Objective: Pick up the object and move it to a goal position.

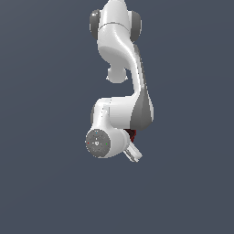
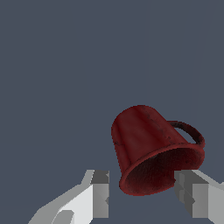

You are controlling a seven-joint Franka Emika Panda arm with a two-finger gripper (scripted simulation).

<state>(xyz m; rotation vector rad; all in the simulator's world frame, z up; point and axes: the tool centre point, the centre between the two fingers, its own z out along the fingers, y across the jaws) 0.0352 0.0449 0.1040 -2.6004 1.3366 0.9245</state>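
The object, a small dark red mug (image 2: pixel 148 144), sits in the lower right of the wrist view with its dark hollow facing the camera and its handle (image 2: pixel 192 131) off to one side. My gripper (image 2: pixel 146 194) is open, its two fingers standing on either side of the mug's rim. One finger (image 2: pixel 100 192) shows a small gap to the rim, while the other finger (image 2: pixel 192 194) overlaps it. In the exterior view the white arm hides nearly all of the mug (image 1: pixel 132 134); only a dark red sliver shows behind the hand, just above the gripper (image 1: pixel 133 151).
A plain grey-blue ground (image 1: pixel 45 183) surrounds the arm in both views. The arm's white links (image 1: pixel 121 50) reach down from the top middle of the exterior view.
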